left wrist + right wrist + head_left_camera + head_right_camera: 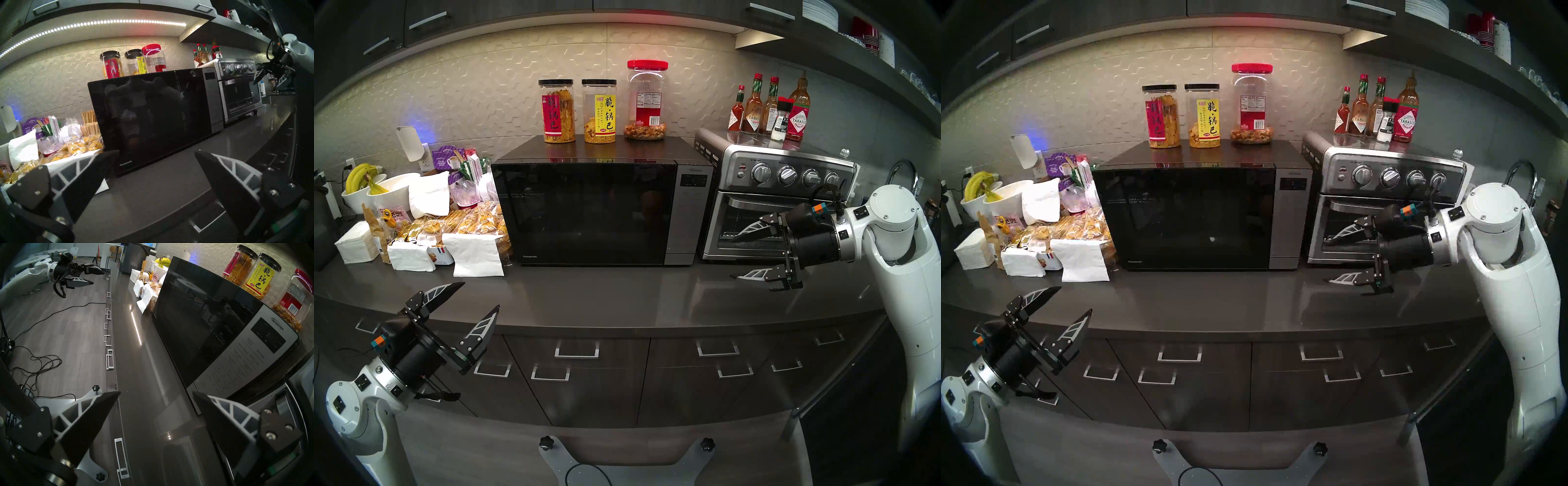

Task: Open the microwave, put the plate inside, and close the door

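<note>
I saw the microwave door shut; left gripper and right gripper both spread apart, holding nothing.

Both head views look down from above the counter edge, squarely at the microwave. The left wrist view sits low, near its lower left corner, facing right. The right wrist view (rolled sideways) looks leftward along the counter. All share the microwave.
</note>
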Action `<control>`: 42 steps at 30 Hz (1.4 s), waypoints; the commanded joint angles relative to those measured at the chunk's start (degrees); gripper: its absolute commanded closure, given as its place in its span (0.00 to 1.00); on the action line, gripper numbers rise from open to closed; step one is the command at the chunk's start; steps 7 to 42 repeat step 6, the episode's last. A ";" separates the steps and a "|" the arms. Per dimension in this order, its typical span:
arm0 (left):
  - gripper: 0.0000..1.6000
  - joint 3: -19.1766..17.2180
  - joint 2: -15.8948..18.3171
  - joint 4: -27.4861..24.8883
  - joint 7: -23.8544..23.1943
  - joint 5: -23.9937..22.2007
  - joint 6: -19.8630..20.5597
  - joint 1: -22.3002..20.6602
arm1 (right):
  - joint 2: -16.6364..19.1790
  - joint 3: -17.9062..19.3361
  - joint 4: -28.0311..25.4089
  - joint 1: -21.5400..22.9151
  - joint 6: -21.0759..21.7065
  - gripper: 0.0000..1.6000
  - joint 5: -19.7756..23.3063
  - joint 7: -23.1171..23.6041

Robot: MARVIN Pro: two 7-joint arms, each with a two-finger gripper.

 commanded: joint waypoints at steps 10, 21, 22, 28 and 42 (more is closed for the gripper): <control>0.00 0.07 -2.10 0.45 -1.16 -1.28 -5.91 -0.40 | -0.15 0.18 0.02 0.73 -0.16 0.00 0.43 0.17; 0.00 0.07 -2.10 0.45 -1.16 -1.28 -5.91 -0.40 | -0.15 0.18 0.02 0.73 -0.16 0.00 0.43 0.17; 0.00 0.07 -2.10 0.45 -1.16 -1.28 -5.91 -0.40 | -0.15 0.18 0.02 0.73 -0.16 0.00 0.43 0.17; 0.00 0.07 -2.10 0.45 -1.16 -1.28 -5.91 -0.40 | -0.15 0.18 0.02 0.73 -0.16 0.00 0.43 0.17; 0.00 0.07 -2.10 0.45 -1.16 -1.28 -5.91 -0.40 | -0.15 0.18 0.02 0.73 -0.16 0.00 0.43 0.17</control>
